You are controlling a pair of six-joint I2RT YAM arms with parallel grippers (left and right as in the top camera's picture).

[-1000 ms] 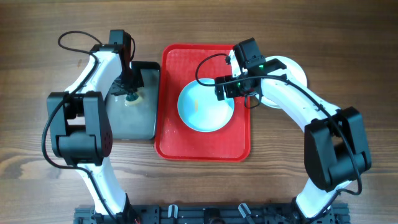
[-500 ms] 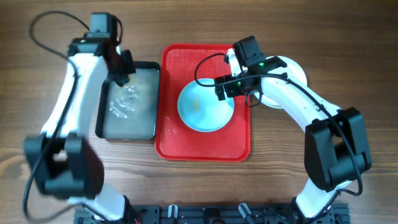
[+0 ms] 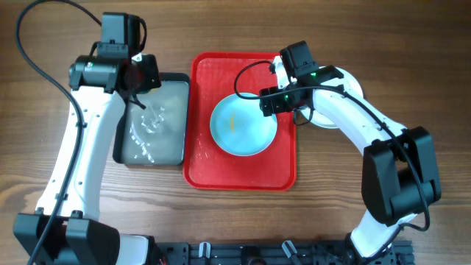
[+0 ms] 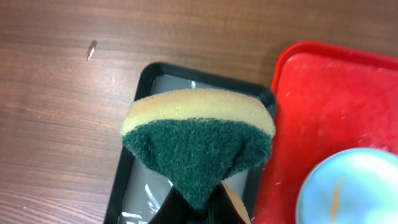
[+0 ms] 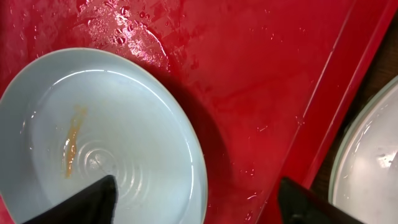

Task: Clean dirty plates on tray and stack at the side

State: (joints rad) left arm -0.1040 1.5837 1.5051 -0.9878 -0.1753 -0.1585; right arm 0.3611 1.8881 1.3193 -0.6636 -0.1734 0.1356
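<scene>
On wood table: stained blue plate on wet tray

Its rim was seen between the right gripper's parted jaws. A sponge was clamped by the left gripper over the wet pan. A white plate was seen beside the tray.

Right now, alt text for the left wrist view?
The left gripper pinches a sponge, green scouring side toward the camera, yellow foam on top, above a wet black pan. To the right, a red tray holds a pale blue plate with an orange streak, all on a wooden table.
</scene>
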